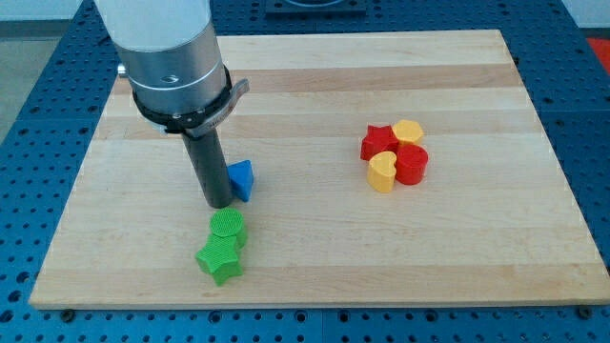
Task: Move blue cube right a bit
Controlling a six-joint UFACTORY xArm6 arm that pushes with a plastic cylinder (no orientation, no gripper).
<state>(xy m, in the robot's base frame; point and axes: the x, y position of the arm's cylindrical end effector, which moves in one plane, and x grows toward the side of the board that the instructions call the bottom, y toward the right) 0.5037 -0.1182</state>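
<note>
My tip [218, 203] is resting on the wooden board [315, 267]; being a bare rod, it is grasping nothing. The blue cube [241, 179] is touching its right side. Two green blocks [225, 246] are lying just below it, red and yellow blocks [395, 155] well apart rightward.

A pale wooden worktop [400, 267], striped lengthwise by its planks, is seen filling most of the view. It is laid on a blue metal bench [29, 105] perforated with rows of small holes, which is seen along every edge. Even, soft light is cast, and only faint shadows are thrown.
</note>
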